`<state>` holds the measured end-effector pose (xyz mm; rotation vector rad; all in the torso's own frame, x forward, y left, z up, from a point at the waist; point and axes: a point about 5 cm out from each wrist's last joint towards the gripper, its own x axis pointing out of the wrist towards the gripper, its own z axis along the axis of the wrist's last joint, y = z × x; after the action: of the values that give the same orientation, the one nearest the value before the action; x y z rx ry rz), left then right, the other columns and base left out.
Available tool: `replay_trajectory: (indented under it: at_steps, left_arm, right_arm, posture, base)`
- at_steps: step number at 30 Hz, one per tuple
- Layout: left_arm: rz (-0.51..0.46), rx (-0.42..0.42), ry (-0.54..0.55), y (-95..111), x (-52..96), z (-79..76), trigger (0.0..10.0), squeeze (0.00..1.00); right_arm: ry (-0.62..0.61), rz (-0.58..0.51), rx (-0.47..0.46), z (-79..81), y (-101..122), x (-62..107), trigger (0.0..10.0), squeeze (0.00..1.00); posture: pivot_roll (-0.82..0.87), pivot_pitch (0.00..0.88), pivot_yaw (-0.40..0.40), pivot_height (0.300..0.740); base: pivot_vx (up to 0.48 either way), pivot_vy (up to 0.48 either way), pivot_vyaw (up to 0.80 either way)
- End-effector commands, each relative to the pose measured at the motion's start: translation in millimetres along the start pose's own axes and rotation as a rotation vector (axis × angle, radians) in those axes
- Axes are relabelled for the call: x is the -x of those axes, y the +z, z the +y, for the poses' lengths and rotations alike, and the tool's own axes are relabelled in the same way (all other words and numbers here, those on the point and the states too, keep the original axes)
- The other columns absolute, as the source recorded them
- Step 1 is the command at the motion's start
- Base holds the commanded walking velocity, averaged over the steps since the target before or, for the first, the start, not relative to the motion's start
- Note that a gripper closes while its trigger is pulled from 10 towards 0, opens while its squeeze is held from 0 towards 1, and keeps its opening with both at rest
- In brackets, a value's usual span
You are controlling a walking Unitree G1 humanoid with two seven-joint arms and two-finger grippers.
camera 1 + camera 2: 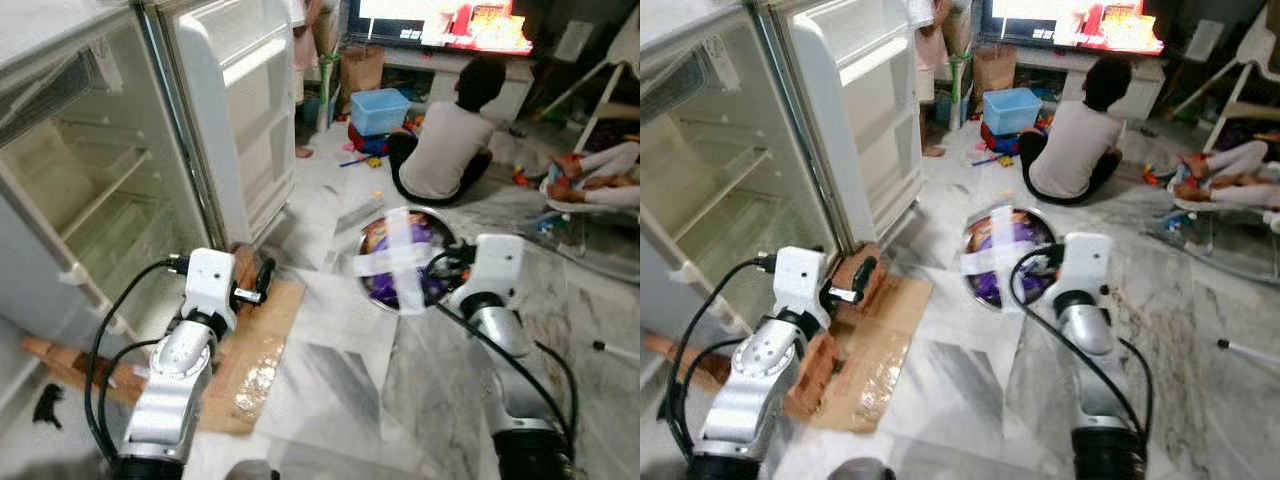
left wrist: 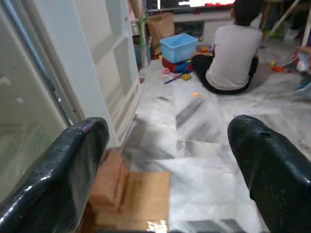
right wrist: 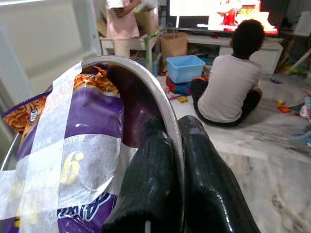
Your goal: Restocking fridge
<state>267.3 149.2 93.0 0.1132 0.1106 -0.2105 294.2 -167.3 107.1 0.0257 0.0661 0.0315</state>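
I have the metal bowl [image 1: 372, 290] clamped by its rim in my right gripper [image 3: 177, 141], one finger inside, one outside; it hangs over the marble floor [image 1: 330, 380] with purple snack packets [image 3: 92, 126] taped down across its mouth. My left gripper [image 2: 170, 160] is spread wide and empty near the open fridge [image 1: 90, 190], just above a cardboard sheet [image 1: 250, 360] at the door's [image 1: 865, 110] lower edge. Bare floor lies between bowl and fridge; a seated person [image 1: 445, 140] is well beyond
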Motion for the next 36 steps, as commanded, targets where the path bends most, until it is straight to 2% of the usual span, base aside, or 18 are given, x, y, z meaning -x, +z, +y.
replay_trajectory:
  at_steps: [1, 13, 19, 23, 30, 36]
  left_arm:
    - [-0.016, -0.009, -0.013, 4.4, -3.1, -6.0, 10.0, 0.0]
    - [-0.02, -0.024, 0.0, 5.8, -7.6, -5.9, 10.0, 0.0]
    - [-0.017, -0.031, 0.009, 5.3, -7.5, -6.0, 10.0, 0.0]
    - [-0.015, -0.034, 0.014, 4.8, -7.4, -5.7, 10.0, 0.0]
    - [-0.014, -0.031, 0.025, 4.5, -7.8, -5.4, 10.0, 0.0]
    - [-0.012, -0.013, 0.026, 4.1, -8.5, -6.4, 10.0, 0.0]
  right_arm:
    - [-0.031, -0.028, 0.014, -10.9, 3.7, 2.4, 10.0, 0.0]
    - [-0.024, -0.042, 0.014, -9.7, 4.4, 1.7, 10.0, 0.0]
    - [-0.023, -0.045, 0.014, -10.0, 4.7, 0.8, 10.0, 0.0]
    - [-0.022, -0.044, 0.008, -9.6, 4.3, 0.5, 10.0, 0.0]
    - [-0.019, -0.04, 0.016, -9.0, 3.9, -0.1, 10.0, 0.0]
    - [-0.02, -0.037, 0.001, -9.3, 3.5, -0.7, 10.0, 0.0]
  posture:
    - [0.04, 0.0, -0.014, 0.74]
    - [0.03, 0.0, -0.013, 0.74]
    - [0.04, 0.0, -0.014, 0.74]
    - [0.04, 0.0, -0.014, 0.74]
    - [0.03, 0.0, -0.014, 0.74]
    - [0.04, 0.0, -0.015, 0.74]
  base:
    - [0.465, 0.0, 0.58]
    - [0.465, 0.0, 0.78]
    - [0.458, 0.0, 0.47]
    - [0.43, 0.0, 0.0]
    - [0.336, -0.333, 0.0]
    - [0.0, -0.459, 0.0]
